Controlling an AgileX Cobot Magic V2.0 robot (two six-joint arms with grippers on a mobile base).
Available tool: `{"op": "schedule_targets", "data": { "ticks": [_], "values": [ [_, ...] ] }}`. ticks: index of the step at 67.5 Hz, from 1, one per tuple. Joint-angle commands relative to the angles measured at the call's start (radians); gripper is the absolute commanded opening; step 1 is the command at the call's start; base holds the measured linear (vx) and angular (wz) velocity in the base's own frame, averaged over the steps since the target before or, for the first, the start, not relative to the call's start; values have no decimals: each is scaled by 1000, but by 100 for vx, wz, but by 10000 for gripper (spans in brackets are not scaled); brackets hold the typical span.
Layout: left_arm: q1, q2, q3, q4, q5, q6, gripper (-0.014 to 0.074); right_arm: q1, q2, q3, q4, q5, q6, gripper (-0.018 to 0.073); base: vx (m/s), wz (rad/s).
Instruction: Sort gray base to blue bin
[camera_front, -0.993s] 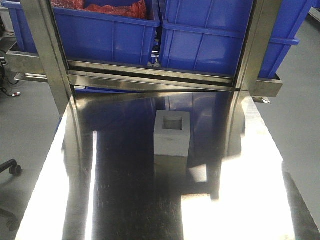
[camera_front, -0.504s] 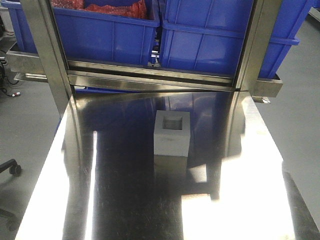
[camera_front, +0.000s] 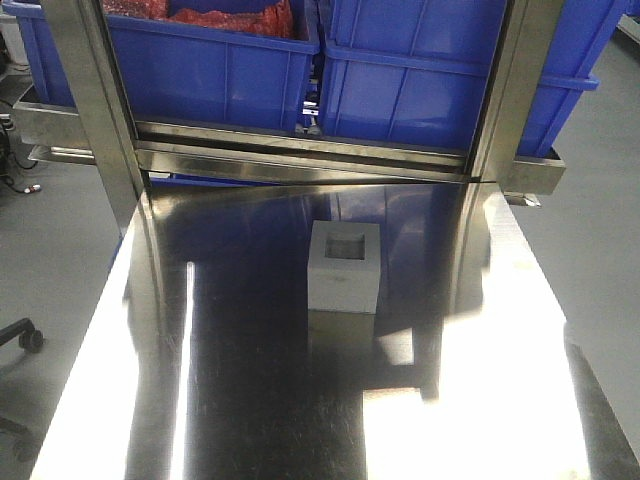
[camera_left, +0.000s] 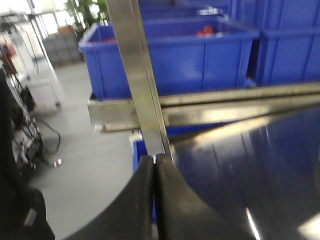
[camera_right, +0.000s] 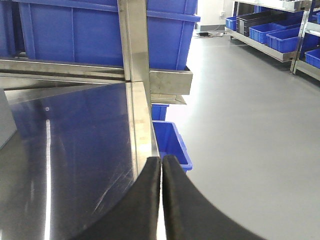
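Note:
The gray base (camera_front: 345, 268) stands upright near the middle of the steel table (camera_front: 250, 400), its square recess facing up. Behind the table, two blue bins sit side by side on a steel rack: the left blue bin (camera_front: 215, 75) holds red material, and the right blue bin (camera_front: 440, 90) shows only its wall. Neither gripper appears in the front view. In the left wrist view my left gripper (camera_left: 154, 159) is shut and empty, over the table's left edge. My right gripper (camera_right: 161, 158) is shut and empty at the table's right edge. A gray sliver, likely the base (camera_right: 6, 120), shows far left.
Two steel posts (camera_front: 95, 110) (camera_front: 510, 100) rise at the table's far corners, joined by a horizontal rail (camera_front: 300, 155) under the bins. A smaller blue bin (camera_right: 172, 142) sits on the floor to the right. A chair caster (camera_front: 30, 340) is on the left floor.

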Motion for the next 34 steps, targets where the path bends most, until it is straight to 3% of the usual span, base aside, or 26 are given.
{"op": "schedule_targets", "data": {
  "ticks": [1,11,18,34],
  "values": [
    [-7,75,-59,-10,-32,5,-6,-6,18,2,-8,-75,-12,-5,0,0],
    [-7,91,-53,-11,-17,5,15,-6,18,2,-8,-75,-12,-5,0,0],
    [-7,90,-53,-11,-17,5,113,-6,18,2,-8,-75,-12,-5,0,0],
    [-7,90,-53,-11,-11,5,608,-6,18,2,-8,-75,-12,-5,0,0]
  ]
}}
